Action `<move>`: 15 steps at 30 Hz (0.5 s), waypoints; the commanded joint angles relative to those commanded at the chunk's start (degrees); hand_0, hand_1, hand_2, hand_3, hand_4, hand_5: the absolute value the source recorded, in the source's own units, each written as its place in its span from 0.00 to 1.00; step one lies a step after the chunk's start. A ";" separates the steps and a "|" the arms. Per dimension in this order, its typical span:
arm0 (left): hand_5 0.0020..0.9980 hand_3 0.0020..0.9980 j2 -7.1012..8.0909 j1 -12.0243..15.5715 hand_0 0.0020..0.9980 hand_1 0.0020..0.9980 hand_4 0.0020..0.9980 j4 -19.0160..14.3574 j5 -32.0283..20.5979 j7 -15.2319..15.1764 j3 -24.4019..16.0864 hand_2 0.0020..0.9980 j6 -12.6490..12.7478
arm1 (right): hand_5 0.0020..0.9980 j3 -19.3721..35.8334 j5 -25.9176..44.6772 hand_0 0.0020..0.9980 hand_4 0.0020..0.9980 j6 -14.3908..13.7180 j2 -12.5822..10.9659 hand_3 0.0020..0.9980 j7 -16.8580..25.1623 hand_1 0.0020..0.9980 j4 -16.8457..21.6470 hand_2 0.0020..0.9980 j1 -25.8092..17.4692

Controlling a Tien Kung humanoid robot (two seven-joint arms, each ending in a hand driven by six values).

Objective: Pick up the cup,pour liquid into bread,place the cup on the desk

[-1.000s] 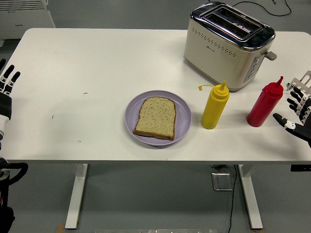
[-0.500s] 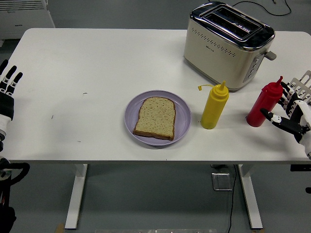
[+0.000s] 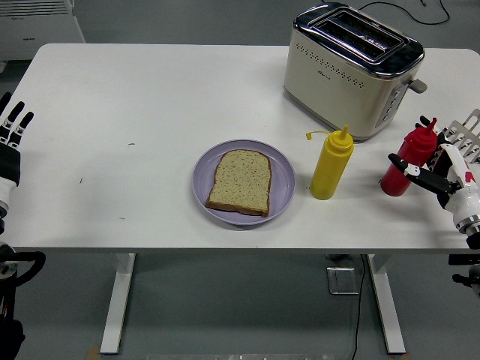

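Nearest the front edge of the white table (image 3: 112, 187), a purple plate (image 3: 205, 166) sits a little right of the middle, and a single slice of brown bread (image 3: 240, 181) lies flat on it, inside the rim. Just to the right of the plate stands a yellow squeeze bottle (image 3: 331, 164), upright, its small cap hanging off to the left of the nozzle on a thin strap. It is close to the plate but apart from it.

Further right, near the table's right edge, a red squeeze bottle (image 3: 405, 163) stands upright on the table. The right hand (image 3: 435, 166) comes in from the right edge at the same depth; its fingers (image 3: 409, 169) are spread wide and reach around the red bottle, the thumb crossing the front of its body and other fingertips showing behind the neck. Whether they already press on the bottle cannot be told; the bottle rests on the table.

At the left edge, the left hand (image 3: 11, 135) hangs beside the table, fingers straight and spread, holding nothing.

Behind the two bottles, toward the far right corner, stands a cream and chrome toaster (image 3: 349, 71), set at an angle, well apart from the plate.
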 joint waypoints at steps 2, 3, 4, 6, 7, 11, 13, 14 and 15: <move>1.00 0.76 0.01 -0.02 0.72 0.77 0.68 0.00 0.02 -0.01 -0.04 0.82 -0.01 | 0.20 -0.52 0.45 0.96 0.91 -0.44 0.17 1.00 -0.11 0.91 -0.64 0.93 0.72; 1.00 0.76 0.02 -0.04 0.72 0.77 0.68 0.00 0.03 -0.01 -0.06 0.82 -0.02 | 0.20 -0.79 0.61 0.96 0.91 -0.72 0.25 1.00 -0.19 0.91 -0.90 0.93 1.03; 1.00 0.76 0.02 -0.04 0.72 0.77 0.68 0.00 0.04 -0.02 -0.08 0.82 -0.02 | 0.20 -1.01 0.75 0.96 0.91 -0.85 0.30 1.00 -0.25 0.91 -1.14 0.93 1.28; 1.00 0.76 0.01 -0.06 0.72 0.77 0.68 0.03 0.05 -0.02 -0.12 0.82 -0.01 | 0.20 -1.56 1.09 0.92 0.91 -1.12 0.41 0.97 -0.36 0.85 -1.70 0.85 1.86; 1.00 0.76 0.01 -0.06 0.72 0.77 0.68 0.05 0.07 -0.02 -0.13 0.82 -0.01 | 0.20 -1.87 1.28 0.92 0.91 -1.29 0.46 0.97 -0.41 0.85 -1.99 0.85 2.16; 1.00 0.76 0.00 -0.08 0.72 0.77 0.68 0.18 0.28 -0.02 -0.15 0.82 0.00 | 0.20 -2.91 2.01 0.86 0.91 -2.52 0.93 0.87 -0.37 0.80 -2.95 0.74 3.30; 1.00 0.76 -0.02 -0.06 0.72 0.77 0.68 0.20 0.32 -0.03 -0.18 0.82 0.00 | 0.20 -3.45 2.46 0.86 0.91 -3.14 1.15 0.87 -0.31 0.80 -3.22 0.74 3.72; 1.00 0.76 -0.02 -0.06 0.72 0.77 0.68 0.20 0.34 -0.02 -0.19 0.82 0.00 | 0.20 -3.73 2.77 0.86 0.91 -3.64 1.25 0.87 -0.20 0.80 -3.34 0.74 3.89; 1.00 0.76 -0.02 -0.06 0.72 0.77 0.68 0.19 0.36 -0.02 -0.20 0.82 0.00 | 0.20 -3.85 2.99 0.86 0.91 -3.93 1.30 0.87 -0.15 0.80 -3.39 0.74 3.96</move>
